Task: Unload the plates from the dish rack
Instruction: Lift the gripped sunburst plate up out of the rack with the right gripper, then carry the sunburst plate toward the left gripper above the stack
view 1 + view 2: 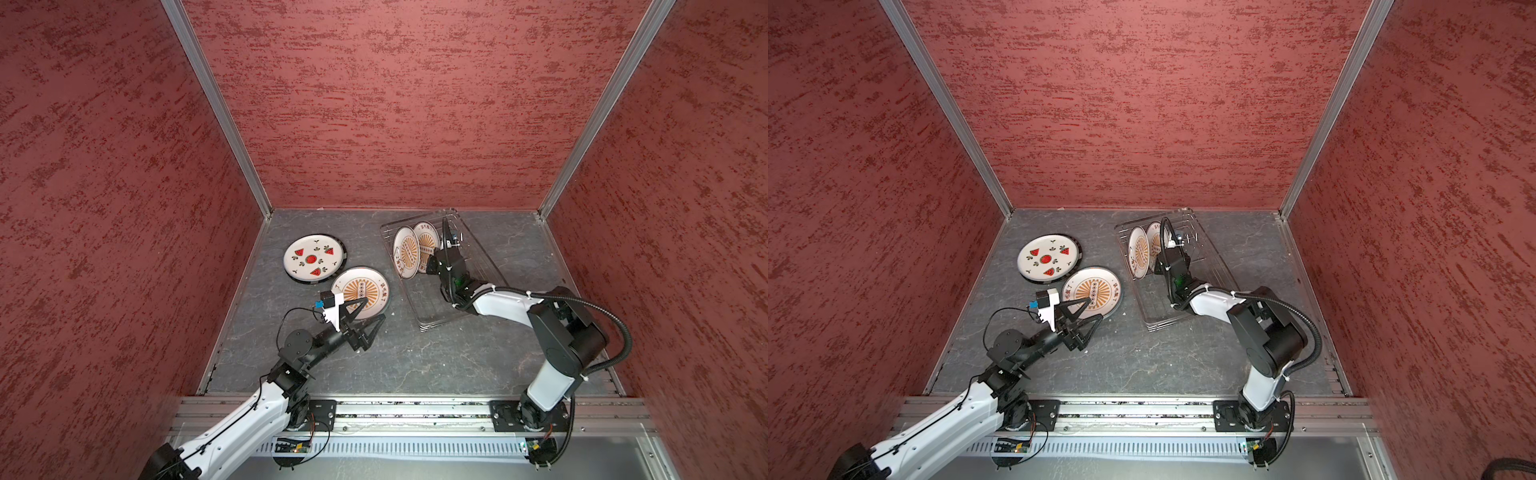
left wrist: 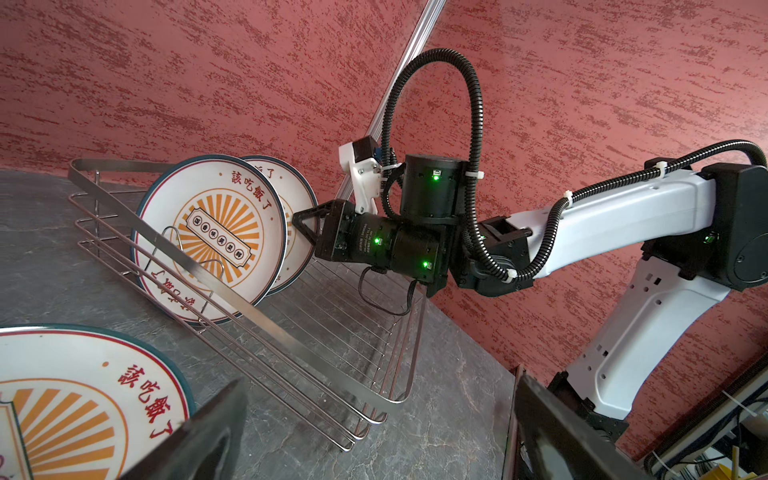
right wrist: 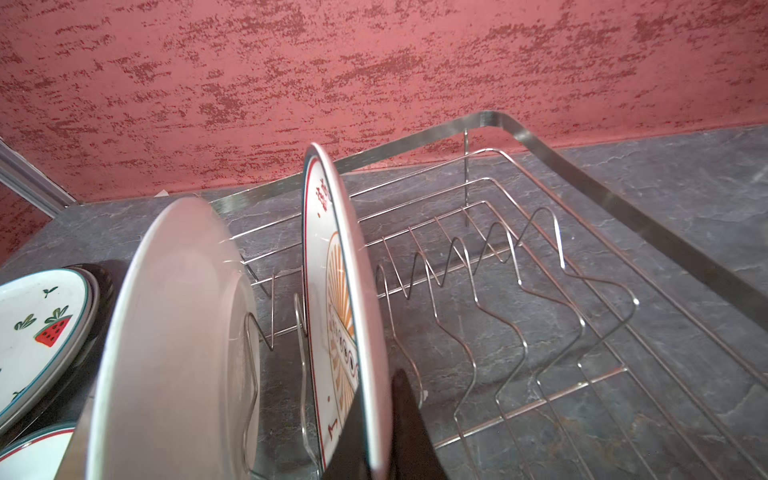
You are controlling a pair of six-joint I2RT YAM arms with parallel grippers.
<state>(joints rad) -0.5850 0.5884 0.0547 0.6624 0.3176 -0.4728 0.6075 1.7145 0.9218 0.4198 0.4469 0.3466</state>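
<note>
- Well, in both top views the dish rack (image 1: 430, 307) sits toward the back right of the grey surface (image 1: 415, 365), and two sunburst plates stand on edge at its far end.
- The right tool (image 1: 430, 269) reaches into the rack and is pinched on the near rim of the gripped plate (image 1: 428, 243). The neighbour plate (image 1: 405, 253) stands just beside it.
- Left of the rack, a watermelon plate (image 1: 313, 258) lies on a dark-rimmed plate (image 1: 300, 280), with a flat sunburst plate (image 1: 360, 291) just beside them.
- The left tool (image 1: 373, 309) hangs over that flat plate's near edge, spread wide and holding nothing.
- From the left wrist, its own fingers (image 2: 199, 436) stand far apart, and across the rack the right tool meets the gripped plate's edge.
- From the right wrist, black fingers (image 3: 407, 419) clamp both sides of the gripped plate's rim, and the neighbour plate shows its plain white back.
</note>
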